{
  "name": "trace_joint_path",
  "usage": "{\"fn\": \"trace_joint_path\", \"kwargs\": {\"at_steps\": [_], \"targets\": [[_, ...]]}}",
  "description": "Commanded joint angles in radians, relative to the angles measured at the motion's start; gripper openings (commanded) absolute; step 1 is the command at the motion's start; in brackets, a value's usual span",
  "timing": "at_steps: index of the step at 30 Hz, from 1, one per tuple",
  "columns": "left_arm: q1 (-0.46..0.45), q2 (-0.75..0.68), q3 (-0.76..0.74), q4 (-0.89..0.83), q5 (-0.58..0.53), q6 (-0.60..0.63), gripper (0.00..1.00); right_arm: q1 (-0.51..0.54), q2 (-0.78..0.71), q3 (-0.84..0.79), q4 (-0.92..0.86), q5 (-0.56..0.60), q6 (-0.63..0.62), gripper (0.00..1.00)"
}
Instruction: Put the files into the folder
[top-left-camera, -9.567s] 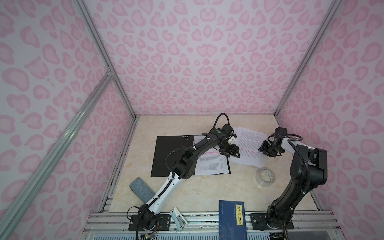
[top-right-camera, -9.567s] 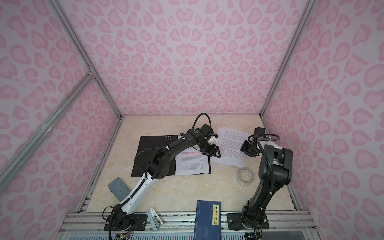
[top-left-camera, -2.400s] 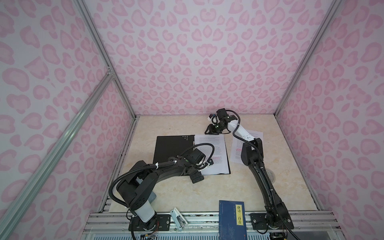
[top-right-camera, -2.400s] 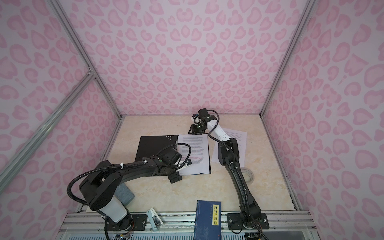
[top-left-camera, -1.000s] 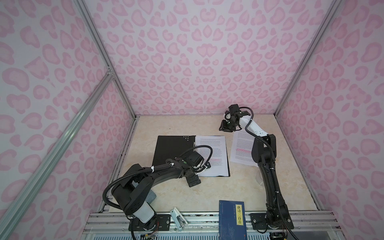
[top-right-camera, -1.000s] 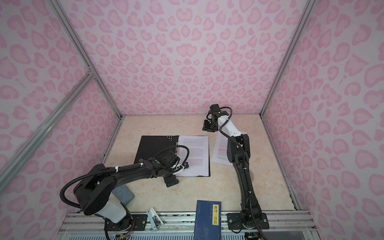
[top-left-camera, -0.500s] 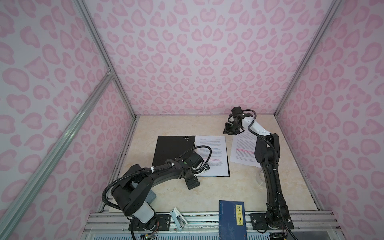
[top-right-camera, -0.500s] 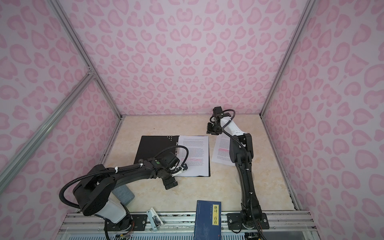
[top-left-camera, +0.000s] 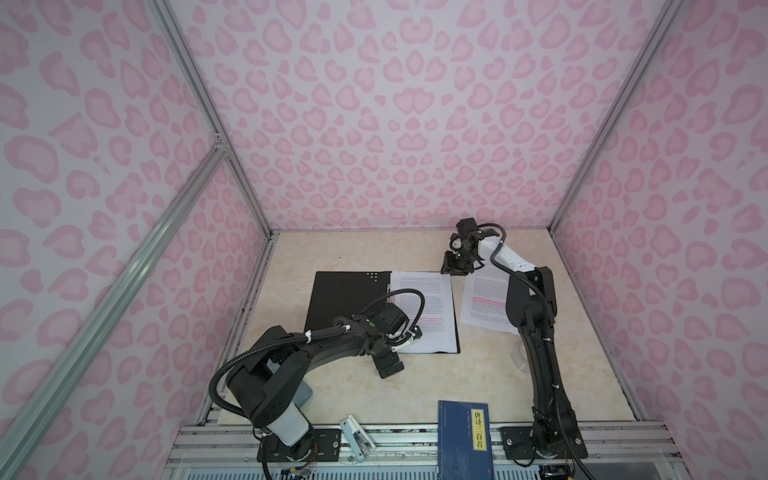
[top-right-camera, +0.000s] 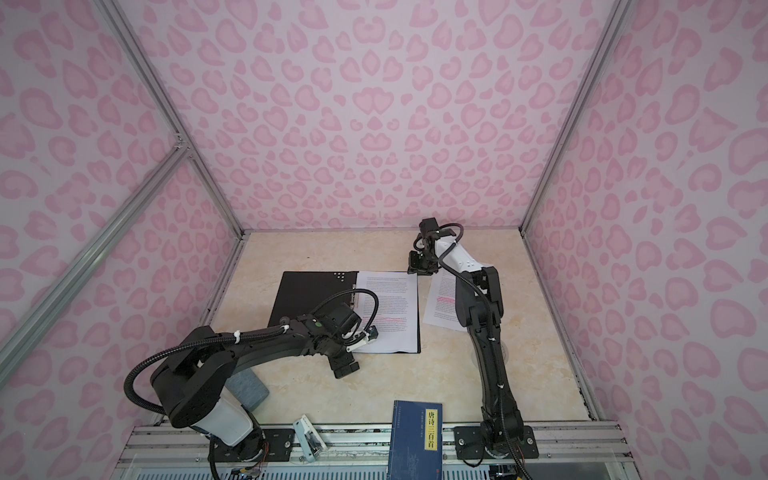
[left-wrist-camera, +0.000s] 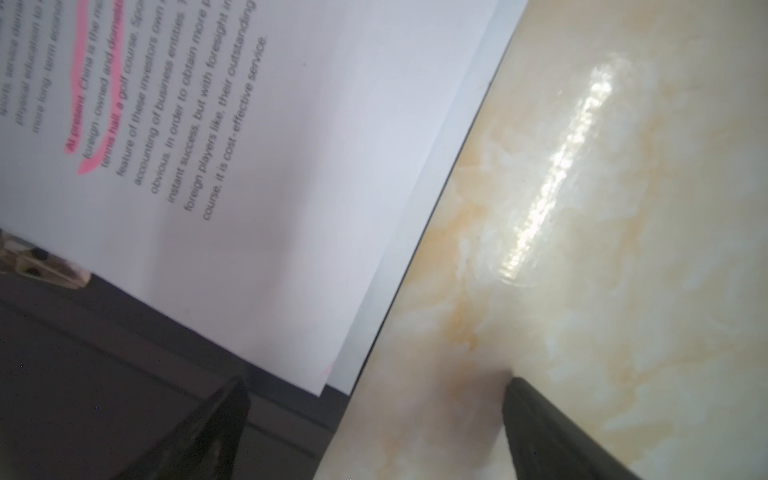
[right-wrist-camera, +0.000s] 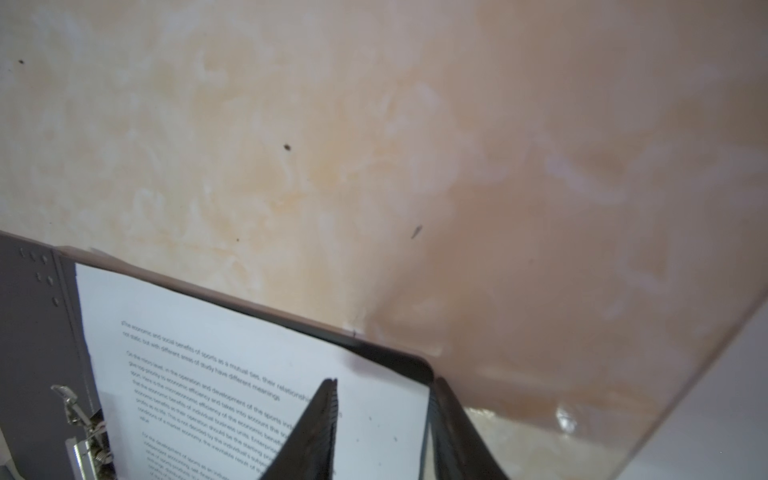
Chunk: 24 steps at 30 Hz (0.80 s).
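**Desk:** What fills the frame?

**Photographer:** A beige marbled worktop (top-left-camera: 353, 253), boxed in by pink-patterned walls. The folder (top-left-camera: 345, 295) lies open and flat near the middle, black inside facing up, its edges square to the back wall (top-left-camera: 395, 124). A broad bare strip of worktop runs between its far edge and that wall. Another runs between its near edge and a dark blue book (top-left-camera: 463, 432) lying across the front rail (top-left-camera: 395, 440).

**Desk:** And the files (top-left-camera: 428, 299)?

**Photographer:** They are stacked on the folder's right half, with a pink-highlighted line showing. In the left wrist view a lower sheet's edge peeks past the top one, and both sit inside the black border. One loose sheet (top-left-camera: 484, 299) lies on the worktop just right of the folder, slightly tilted, with a thin seam of worktop between them. It is partly hidden behind the right arm (top-left-camera: 532, 316).

**Desk:** The robot?

**Photographer:** The left gripper (top-left-camera: 388, 365) sits at the folder's near edge with its jaws spread wide and holding nothing. One finger (left-wrist-camera: 199, 436) is over the black cover, the other over bare worktop. The right gripper (top-left-camera: 455, 268) hangs over the folder's far right corner, jaws part-way apart and astride it. One finger is over the paper and one outside the edge, with nothing pinched. The metal clip (right-wrist-camera: 83, 428) stands at the spine.
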Motion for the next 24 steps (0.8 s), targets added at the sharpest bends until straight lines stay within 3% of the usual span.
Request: {"fn": "trace_joint_path", "kwargs": {"at_steps": [1, 24], "targets": [[-0.001, 0.023, -0.012, -0.026, -0.055, 0.009, 0.98, 0.006, 0.001, -0.011, -0.031, 0.0, -0.016, 0.39], [-0.001, 0.051, -0.02, -0.014, -0.062, 0.013, 0.99, 0.063, 0.001, 0.043, -0.094, 0.117, -0.1, 0.41]]}}
